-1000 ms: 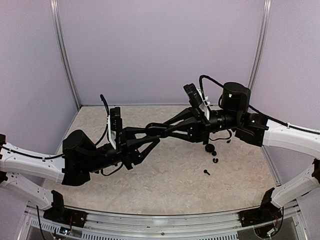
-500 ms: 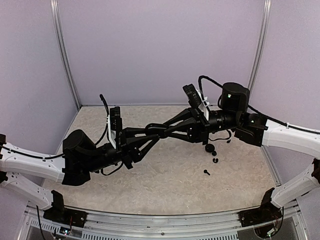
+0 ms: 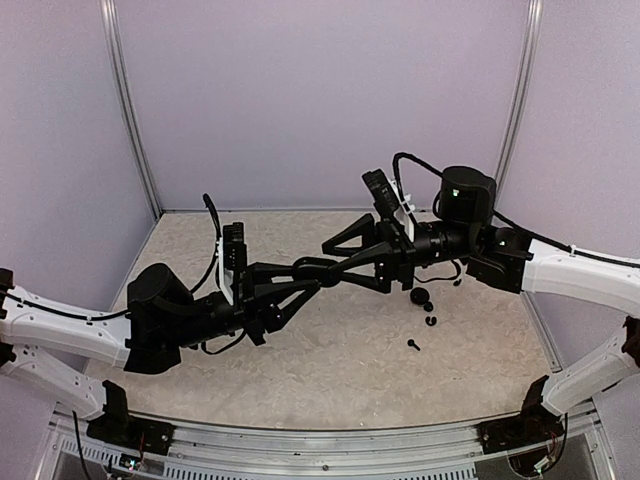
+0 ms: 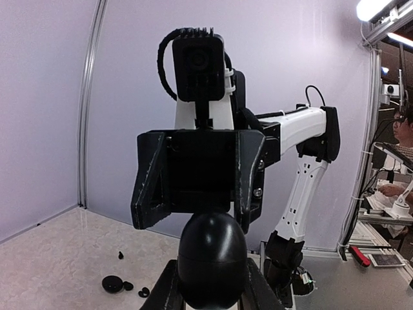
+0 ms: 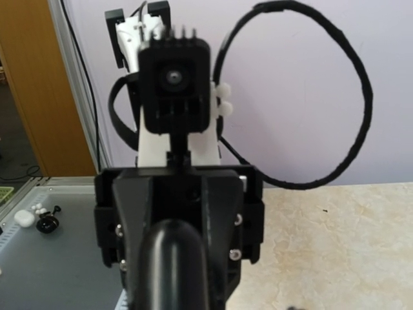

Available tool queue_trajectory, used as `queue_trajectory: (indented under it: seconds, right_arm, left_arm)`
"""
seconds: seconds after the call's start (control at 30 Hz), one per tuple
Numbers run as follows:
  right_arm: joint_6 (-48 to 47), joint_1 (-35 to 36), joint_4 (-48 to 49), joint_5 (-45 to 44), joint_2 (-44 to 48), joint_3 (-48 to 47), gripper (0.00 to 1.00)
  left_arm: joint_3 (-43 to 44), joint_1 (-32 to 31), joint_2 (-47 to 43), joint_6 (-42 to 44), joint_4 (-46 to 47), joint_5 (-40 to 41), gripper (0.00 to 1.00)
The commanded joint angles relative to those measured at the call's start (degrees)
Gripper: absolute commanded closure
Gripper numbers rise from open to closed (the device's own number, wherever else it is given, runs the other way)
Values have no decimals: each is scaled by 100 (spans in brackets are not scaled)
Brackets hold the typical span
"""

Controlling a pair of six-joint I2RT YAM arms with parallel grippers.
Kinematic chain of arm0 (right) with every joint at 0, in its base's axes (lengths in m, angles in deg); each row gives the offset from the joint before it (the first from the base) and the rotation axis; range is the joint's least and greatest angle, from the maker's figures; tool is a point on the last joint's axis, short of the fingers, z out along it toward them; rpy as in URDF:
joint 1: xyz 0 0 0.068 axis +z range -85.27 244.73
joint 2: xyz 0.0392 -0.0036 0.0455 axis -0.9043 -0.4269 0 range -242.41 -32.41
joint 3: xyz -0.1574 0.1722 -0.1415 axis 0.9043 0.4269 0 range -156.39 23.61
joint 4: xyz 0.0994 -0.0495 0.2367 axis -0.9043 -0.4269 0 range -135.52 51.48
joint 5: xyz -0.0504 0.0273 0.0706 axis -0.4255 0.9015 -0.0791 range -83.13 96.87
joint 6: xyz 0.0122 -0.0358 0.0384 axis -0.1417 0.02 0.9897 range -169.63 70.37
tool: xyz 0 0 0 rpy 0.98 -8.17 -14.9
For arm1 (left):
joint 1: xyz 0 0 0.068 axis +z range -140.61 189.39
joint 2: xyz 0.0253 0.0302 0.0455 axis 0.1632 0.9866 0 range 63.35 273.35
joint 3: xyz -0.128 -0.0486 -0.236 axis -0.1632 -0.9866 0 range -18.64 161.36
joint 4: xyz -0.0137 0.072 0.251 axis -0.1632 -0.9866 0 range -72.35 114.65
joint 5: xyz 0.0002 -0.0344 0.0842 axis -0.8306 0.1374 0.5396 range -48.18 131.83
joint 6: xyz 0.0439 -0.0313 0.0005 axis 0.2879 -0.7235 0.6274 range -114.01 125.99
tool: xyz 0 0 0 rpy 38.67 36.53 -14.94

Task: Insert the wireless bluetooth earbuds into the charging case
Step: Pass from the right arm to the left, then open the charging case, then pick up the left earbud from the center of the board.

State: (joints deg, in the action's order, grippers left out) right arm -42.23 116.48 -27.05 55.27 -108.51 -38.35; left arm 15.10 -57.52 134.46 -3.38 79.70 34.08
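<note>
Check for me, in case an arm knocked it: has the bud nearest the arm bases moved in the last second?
No. The bud sits at the same spot, just as far from the table's right edge as before.

No legible text anywhere

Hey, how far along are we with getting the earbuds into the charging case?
Early. Done: the charging case is off the table, clamped in the left gripper in mid-air. In hand: the right gripper faces it with jaws open, holding nothing. Left: the earbuds lie loose on the table among small black pieces, neither seated in the case. Whether the case is open cannot be told.
</note>
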Motion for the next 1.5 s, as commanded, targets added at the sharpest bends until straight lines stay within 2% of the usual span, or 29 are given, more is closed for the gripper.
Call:
queue_trajectory:
  seconds: [0.0,0.43,1.03,1.33,1.47]
  right_arm:
    - [10,42,-92,-217,-114,-121,47]
    - [-107,5,-283,-627,33,-298,46]
    - [-317,-174,-577,-816,240,-457,45]
    - [-280,-499,-996,-1219,612,-52,43]
    - [-297,-737,-1639,-1629,699,173,42]
  left_arm:
    - [-60,12,-45,137,128,-102,87]
    - [-117,-16,-16,416,32,-192,89]
    - [-266,23,-80,363,116,-197,90]
    - [-528,169,-223,195,175,-14,90]
    - [-683,259,-277,123,253,39,91]
